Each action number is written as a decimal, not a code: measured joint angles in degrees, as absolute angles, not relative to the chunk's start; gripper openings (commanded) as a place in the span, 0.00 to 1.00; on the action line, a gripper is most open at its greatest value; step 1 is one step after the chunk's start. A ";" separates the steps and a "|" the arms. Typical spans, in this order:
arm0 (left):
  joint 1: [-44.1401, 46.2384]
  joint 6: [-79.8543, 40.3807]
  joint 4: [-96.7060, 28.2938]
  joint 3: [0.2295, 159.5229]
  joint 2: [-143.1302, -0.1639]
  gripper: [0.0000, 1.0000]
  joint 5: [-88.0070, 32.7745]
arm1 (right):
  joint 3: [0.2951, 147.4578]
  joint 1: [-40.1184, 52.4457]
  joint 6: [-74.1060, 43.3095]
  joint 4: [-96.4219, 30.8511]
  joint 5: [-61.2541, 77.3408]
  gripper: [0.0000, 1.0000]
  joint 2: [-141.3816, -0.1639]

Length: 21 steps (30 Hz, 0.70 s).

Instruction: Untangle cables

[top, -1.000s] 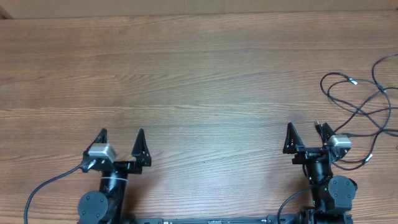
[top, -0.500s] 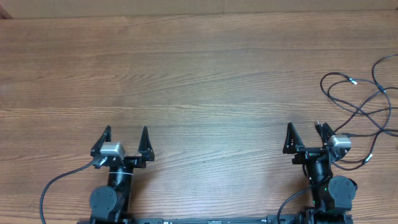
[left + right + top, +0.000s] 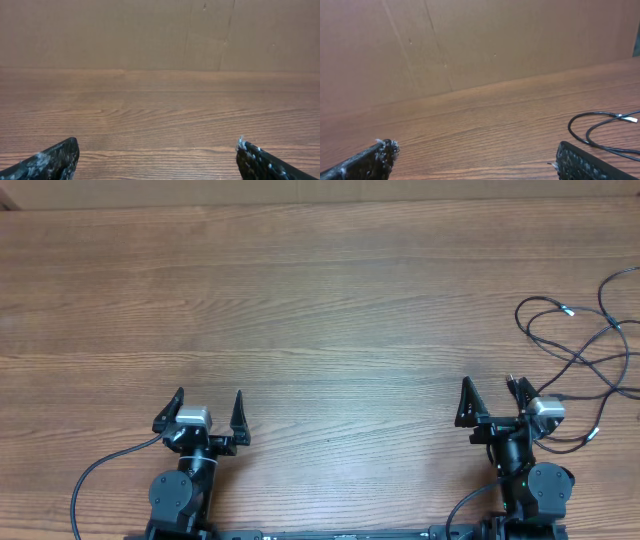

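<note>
The cables (image 3: 578, 352) are thin black wires in loose overlapping loops at the table's right edge, one with a small silver tip (image 3: 567, 311). In the right wrist view one loop (image 3: 598, 134) with its silver plug (image 3: 630, 119) lies to the right, beyond the right finger. My right gripper (image 3: 489, 386) (image 3: 475, 149) stands open just left of the tangle, nothing between its fingers. At the near left, far from the cables, is my left gripper (image 3: 209, 396) (image 3: 157, 146). It is open over bare wood.
The wooden table (image 3: 320, 300) stretches wide between the arms and the far edge. A brown cardboard wall (image 3: 150, 30) rises behind the table. A thick black arm cord (image 3: 100, 472) curves by the left arm's base.
My left gripper has shifted a little to the right and straightened. The right arm and the cables have not moved.
</note>
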<state>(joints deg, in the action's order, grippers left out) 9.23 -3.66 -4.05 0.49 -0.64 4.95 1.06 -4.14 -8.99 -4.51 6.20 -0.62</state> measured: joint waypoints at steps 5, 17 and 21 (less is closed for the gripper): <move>9.23 -3.09 -4.05 0.49 -0.64 1.00 4.93 | 1.06 -4.14 -8.97 -4.49 6.20 1.00 -0.62; 9.21 -2.96 -4.08 0.49 -0.64 1.00 4.93 | 1.06 -4.14 -8.97 -4.51 6.17 1.00 -0.62; 9.23 -2.94 -4.08 0.49 -0.64 1.00 4.93 | 1.06 -4.14 -8.99 -4.51 6.20 1.00 -0.62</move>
